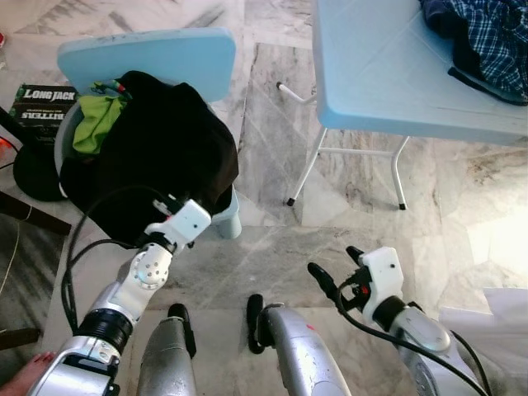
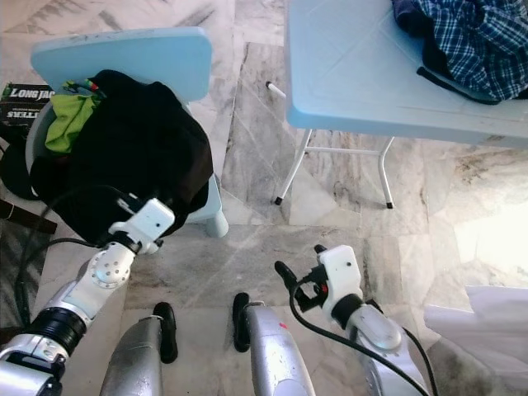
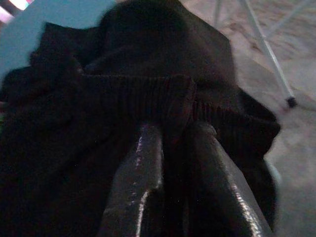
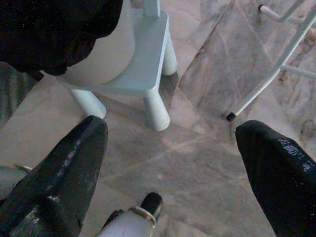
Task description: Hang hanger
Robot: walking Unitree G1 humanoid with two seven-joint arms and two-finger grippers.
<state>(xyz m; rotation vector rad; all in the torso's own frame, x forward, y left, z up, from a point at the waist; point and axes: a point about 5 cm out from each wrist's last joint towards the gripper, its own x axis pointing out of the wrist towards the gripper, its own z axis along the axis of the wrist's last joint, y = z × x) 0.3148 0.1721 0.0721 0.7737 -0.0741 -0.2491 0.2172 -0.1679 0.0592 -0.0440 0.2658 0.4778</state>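
Left gripper [image 3: 170,143] is pushed into the black garment [image 1: 157,148] heaped on the pale blue chair [image 1: 157,58]. Fingers [image 3: 138,177] narrow, pinching a ribbed hem or cuff between them. Judged: this is a grip on the cloth, either to lift the garment or to feel for what lies under it.

Hanger: cannot be made out anywhere. If it is here, it is likely buried in the black heap, which would explain the left arm working there.

Right gripper [image 1: 334,268] hangs low over the marble floor [image 1: 272,124], well apart from the chair. Fingers wide, holding nothing. Judged: kept ready as the free hand for the next step.

Count:
- One chair, carrying the heap.
- One black garment, one green cloth [image 1: 97,122] tucked at its far left side.
- One counter [image 1: 371,74], pale blue on thin white legs, with one plaid shirt [image 1: 483,37] lying at its far right corner.
- One dark box [image 1: 45,103] with white lettering on the floor left of the chair.
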